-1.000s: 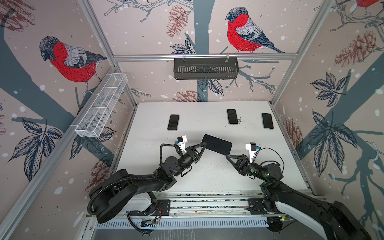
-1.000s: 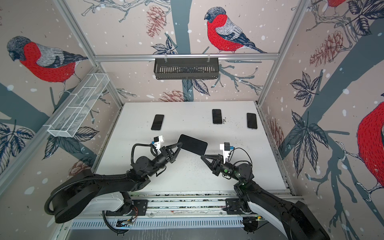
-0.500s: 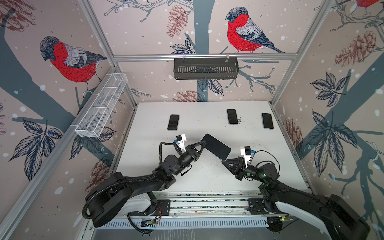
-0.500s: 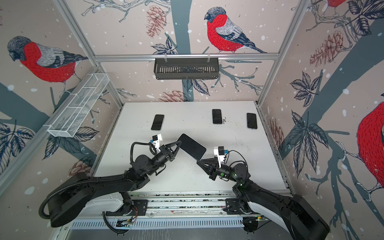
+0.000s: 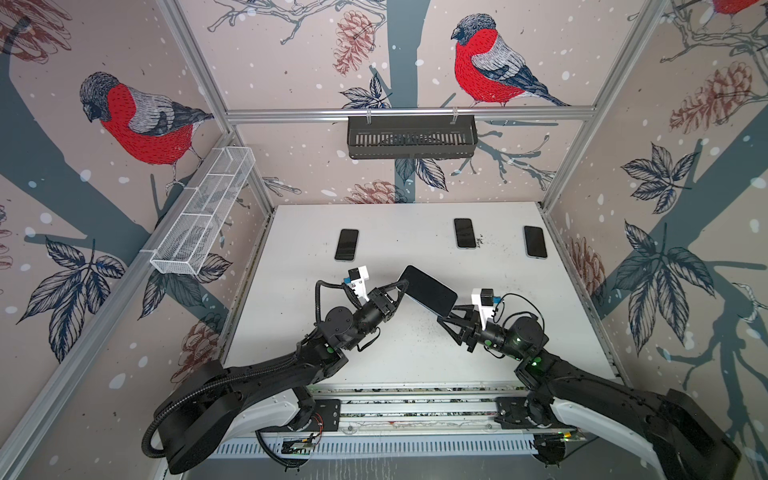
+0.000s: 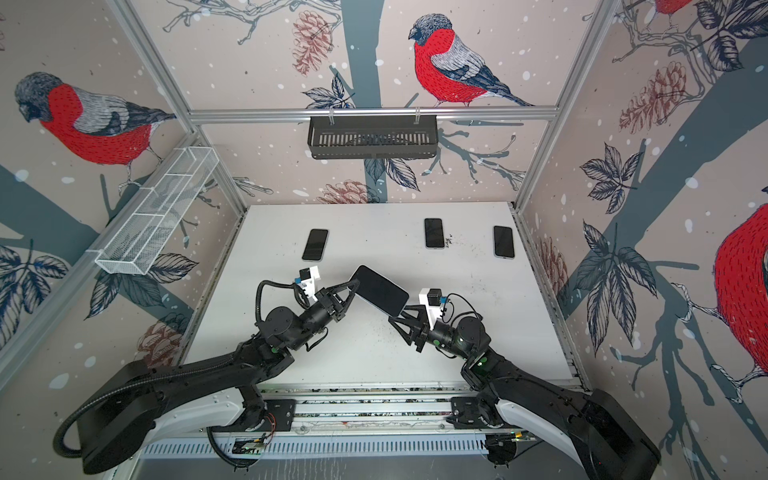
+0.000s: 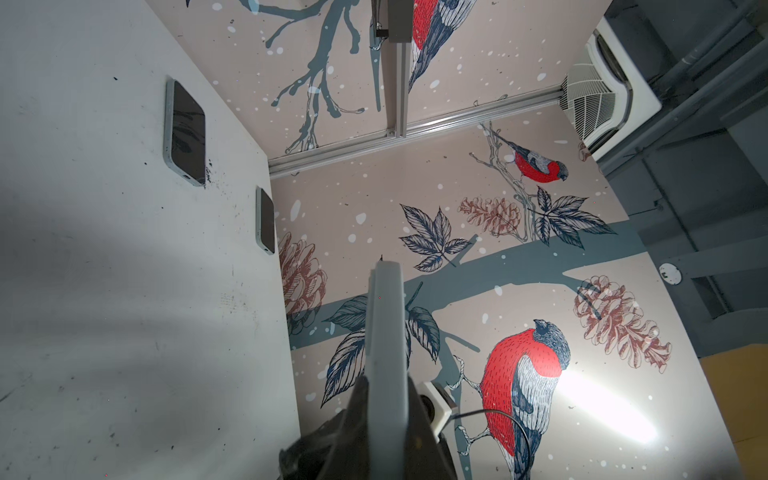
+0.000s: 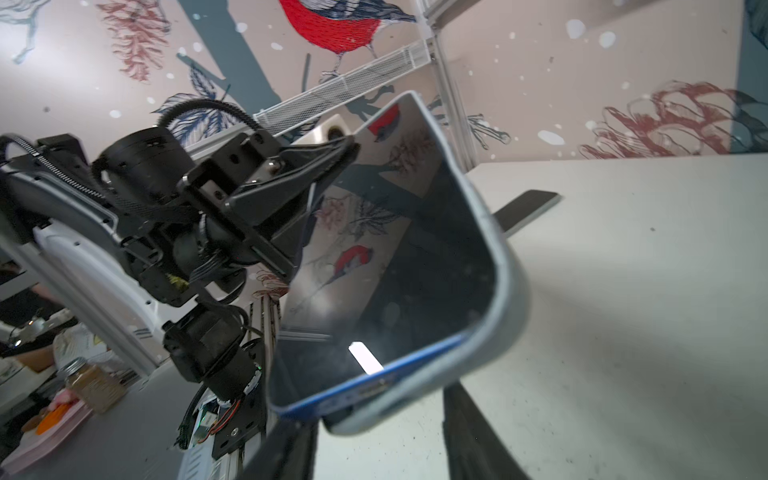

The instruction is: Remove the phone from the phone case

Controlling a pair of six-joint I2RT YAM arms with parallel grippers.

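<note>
Mid-air case removal: the left pincer (image 5: 400, 286) is clamping shut on one short end of the cased phone (image 5: 428, 291). It is holding the phone tilted above the middle of the counter (image 5: 540, 332), so the free end is pointing at the right pincer (image 5: 448, 314). That pincer's jaws are standing apart on either side of the lower end, gripping nothing.

In the right wrist view a blue edge is showing beside the pale grey phone case (image 8: 511, 299) at the near corner. This suggests the case is starting to peel there, while the rest of the phone is sitting inside it. Lifting the pair is probably giving the right arm room to pinch the rim alone.

Three other phones (image 5: 464, 233) are lying flat along the counter's back, well apart from the arms. A black basket (image 5: 411, 137) and a white mesh rack (image 5: 203, 216) are hanging on the walls. Nothing appears to be obstructing either arm.
</note>
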